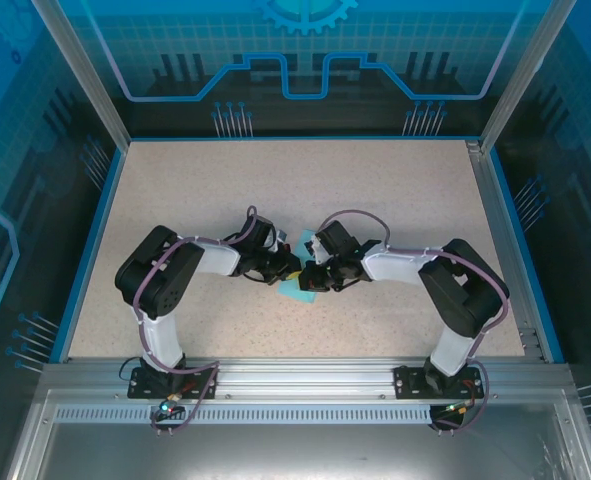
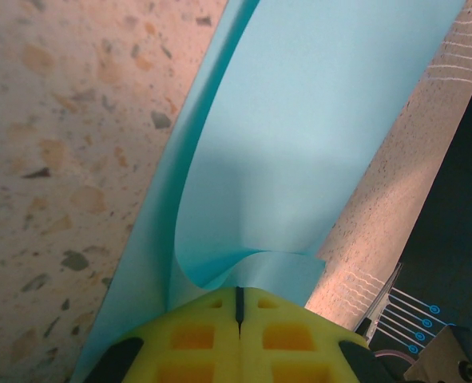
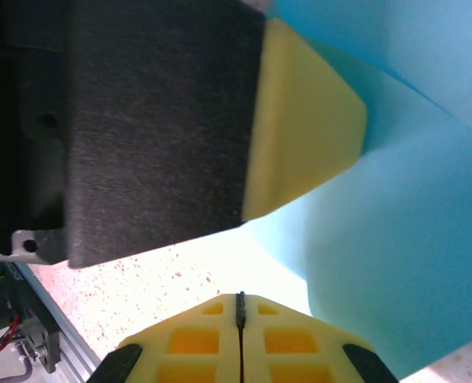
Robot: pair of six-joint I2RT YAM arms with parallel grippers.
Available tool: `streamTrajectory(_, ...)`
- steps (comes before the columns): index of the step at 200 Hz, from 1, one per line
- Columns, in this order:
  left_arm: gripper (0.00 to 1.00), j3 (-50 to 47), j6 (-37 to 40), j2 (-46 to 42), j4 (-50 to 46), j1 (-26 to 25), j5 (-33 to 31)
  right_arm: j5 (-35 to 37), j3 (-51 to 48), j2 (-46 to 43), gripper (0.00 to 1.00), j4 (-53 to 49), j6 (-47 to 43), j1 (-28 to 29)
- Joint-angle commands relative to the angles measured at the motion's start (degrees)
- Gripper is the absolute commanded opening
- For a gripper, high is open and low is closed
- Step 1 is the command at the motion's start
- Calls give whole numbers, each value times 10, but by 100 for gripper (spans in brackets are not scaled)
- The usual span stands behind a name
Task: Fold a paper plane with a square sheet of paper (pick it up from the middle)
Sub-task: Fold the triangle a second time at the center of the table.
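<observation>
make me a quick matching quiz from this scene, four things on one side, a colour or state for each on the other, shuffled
Things:
1. paper
2. table
3. left gripper
4. rail holding the arm bases

Colour or state:
a. speckled beige
b. shut on the paper's edge
c. light blue
d. grey metal

Pairs: 1-c, 2-a, 3-b, 4-d
</observation>
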Motion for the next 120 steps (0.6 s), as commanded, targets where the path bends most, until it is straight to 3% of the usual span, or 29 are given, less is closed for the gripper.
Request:
streamTrajectory(1, 0, -13, 6, 21, -36, -9, -21, -11, -28, 1, 6, -5, 9, -7)
streamTrajectory(66, 0, -11, 9, 22, -39, -9, -19, -11, -70, 34, 5, 21, 22, -18)
streamTrajectory(120, 0, -11, 8, 22, -40, -8, -19, -32, -49, -18, 6, 2, 12, -19)
